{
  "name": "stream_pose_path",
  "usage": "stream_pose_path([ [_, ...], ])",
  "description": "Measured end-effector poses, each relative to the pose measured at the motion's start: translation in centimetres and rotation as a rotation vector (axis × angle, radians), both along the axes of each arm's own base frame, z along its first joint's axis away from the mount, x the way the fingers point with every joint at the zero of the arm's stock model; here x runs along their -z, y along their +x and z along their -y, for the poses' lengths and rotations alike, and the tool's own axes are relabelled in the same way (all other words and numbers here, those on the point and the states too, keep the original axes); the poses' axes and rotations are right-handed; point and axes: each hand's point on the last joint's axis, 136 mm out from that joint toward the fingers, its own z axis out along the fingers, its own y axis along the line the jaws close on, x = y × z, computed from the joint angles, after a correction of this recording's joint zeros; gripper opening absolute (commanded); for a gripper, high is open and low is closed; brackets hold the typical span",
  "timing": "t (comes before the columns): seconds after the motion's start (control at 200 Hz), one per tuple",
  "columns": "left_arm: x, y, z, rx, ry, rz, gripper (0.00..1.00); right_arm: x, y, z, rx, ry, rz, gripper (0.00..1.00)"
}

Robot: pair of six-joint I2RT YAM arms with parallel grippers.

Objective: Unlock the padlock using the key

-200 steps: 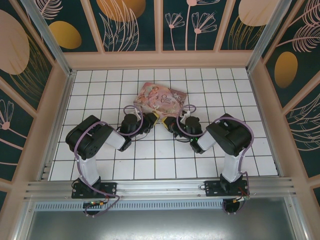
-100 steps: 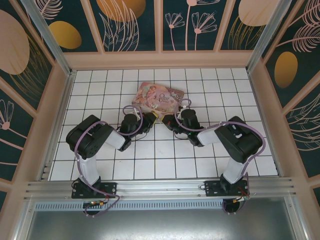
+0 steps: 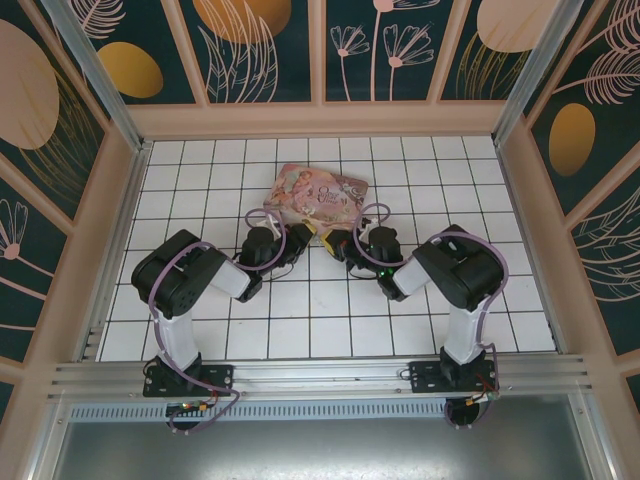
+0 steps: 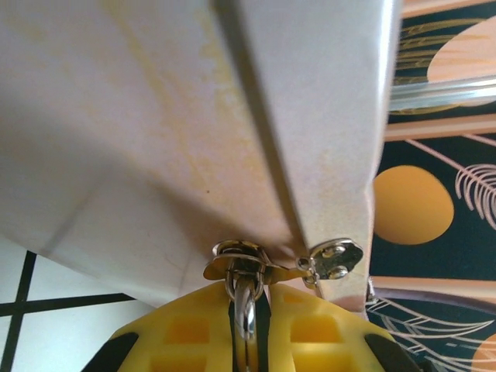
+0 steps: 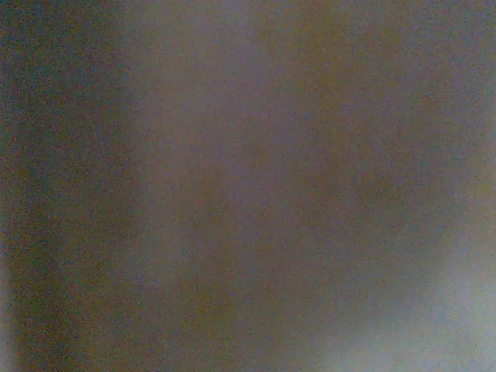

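Top: left gripper [image 3: 310, 238] and right gripper [image 3: 342, 243] nose to nose at tin box [image 3: 318, 195] near edge. Collision risk.
Left wrist: pads [image 4: 310, 333] clamped on padlock [image 4: 244, 302] shackle under hasp [image 4: 335, 258]. Thin metal may slip.
Right wrist: blur. Jaws closed, cannot tell if key held. Blind insertion may miss.

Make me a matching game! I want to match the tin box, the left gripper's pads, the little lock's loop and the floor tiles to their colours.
Things:
1. tin box
2. left gripper's pads
3. padlock shackle
4. floor tiles

Colours:
A. silvery
B. white, with dark lines between
C. pink, with pictures on it
D. yellow

Right pairs: 1-C, 2-D, 3-A, 4-B.
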Motion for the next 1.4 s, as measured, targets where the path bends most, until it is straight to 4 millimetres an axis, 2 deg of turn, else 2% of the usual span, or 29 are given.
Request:
stream_pose_path([
  [0.385, 0.6, 0.2, -0.1, 0.009, 0.078, 0.022, 0.00, 0.6, 0.2, -0.4, -0.029, -0.201, 0.004, 0.00],
  [0.906, -0.6, 0.5, 0.0, 0.026, 0.133, 0.086, 0.00, -0.6, 0.3, -0.4, 0.011, -0.084, 0.043, 0.00],
  [1.116, -0.3, 0.7, -0.3, 0.009, 0.158, 0.087, 0.00, -0.2, 0.6, -0.7, 0.027, -0.011, -0.007, 0.00],
  [1.286, 0.2, 0.7, -0.4, 0.015, 0.187, 0.080, 0.00, 0.4, 0.5, -0.8, 0.018, -0.043, -0.021, 0.00],
  [1.401, 0.8, 0.5, -0.5, 0.023, 0.210, 0.066, 0.00, 0.9, 0.3, -0.9, -0.003, -0.127, -0.021, 0.00],
])
